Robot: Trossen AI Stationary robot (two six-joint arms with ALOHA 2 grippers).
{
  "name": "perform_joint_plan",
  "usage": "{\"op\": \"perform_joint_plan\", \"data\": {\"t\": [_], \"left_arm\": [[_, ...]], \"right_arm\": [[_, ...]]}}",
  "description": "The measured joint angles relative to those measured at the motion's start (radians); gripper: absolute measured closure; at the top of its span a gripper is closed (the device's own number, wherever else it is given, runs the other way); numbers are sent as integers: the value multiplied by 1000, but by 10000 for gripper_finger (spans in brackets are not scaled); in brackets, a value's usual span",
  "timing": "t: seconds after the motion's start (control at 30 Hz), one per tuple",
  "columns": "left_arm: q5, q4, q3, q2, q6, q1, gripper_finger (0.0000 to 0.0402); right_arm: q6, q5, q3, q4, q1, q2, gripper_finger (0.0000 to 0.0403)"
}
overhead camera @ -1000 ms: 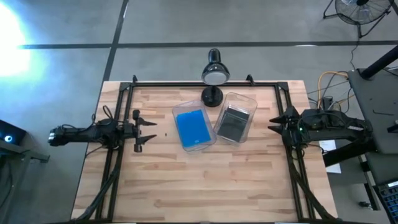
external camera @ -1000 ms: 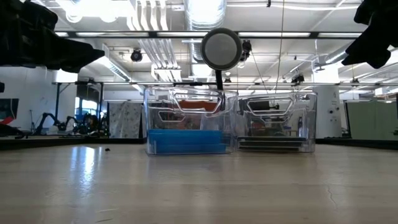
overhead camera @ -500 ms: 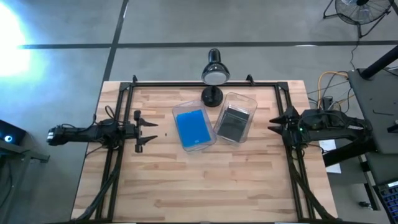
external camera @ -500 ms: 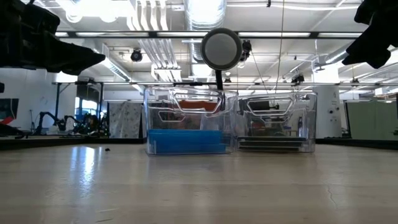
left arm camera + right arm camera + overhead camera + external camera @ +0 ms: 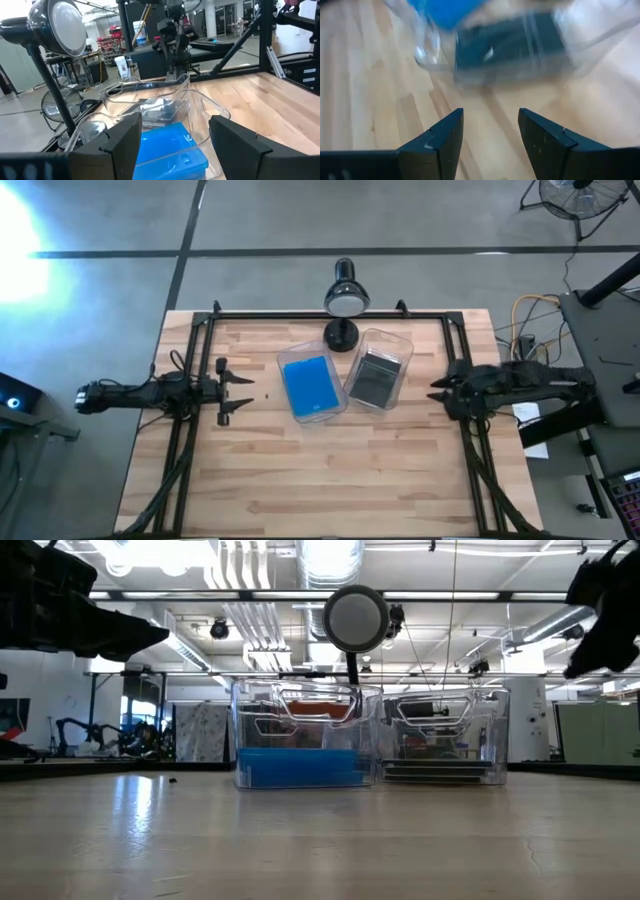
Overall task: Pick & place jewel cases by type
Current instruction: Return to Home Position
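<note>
Two grippers hang open and empty: left gripper (image 5: 238, 392) at the table's (image 5: 330, 475) left edge, right gripper (image 5: 438, 392) at its right. Between them, two clear bins sit side by side: left bin (image 5: 284, 361) holds blue cases (image 5: 308, 386), right bin (image 5: 394, 338) holds dark cases (image 5: 375, 378); I can't count either stack. One lamp (image 5: 343, 300) stands at the far edge.

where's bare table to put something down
The table half away from the lamp is bare. Strips between the left gripper and the blue-case bin, and between the dark-case bin and the right gripper, are free. Crowded: bins and lamp together.
</note>
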Motion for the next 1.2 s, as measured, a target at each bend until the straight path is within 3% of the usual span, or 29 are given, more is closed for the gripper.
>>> {"op": "perform_joint_plan", "data": {"t": [0.37,0.5,0.6,0.77,0.87,1.07,1.2], "left_arm": [[1,-3,0,8,0,0,188],[1,-4,0,10,0,0,188],[1,-4,0,10,0,-1,188],[1,-4,0,10,0,-1,188],[0,-4,0,9,0,-1,188],[0,-4,0,11,0,0,188],[0,-3,0,10,0,0,188]], "right_arm": [[223,-8,-217,101,15,46,221],[641,47,-293,221,16,43,221],[733,45,-348,452,18,29,222],[528,104,-429,1045,27,19,222],[522,131,-506,1277,26,2,222],[668,148,-512,1066,26,-46,223],[603,86,-511,1056,26,-119,223]]}}
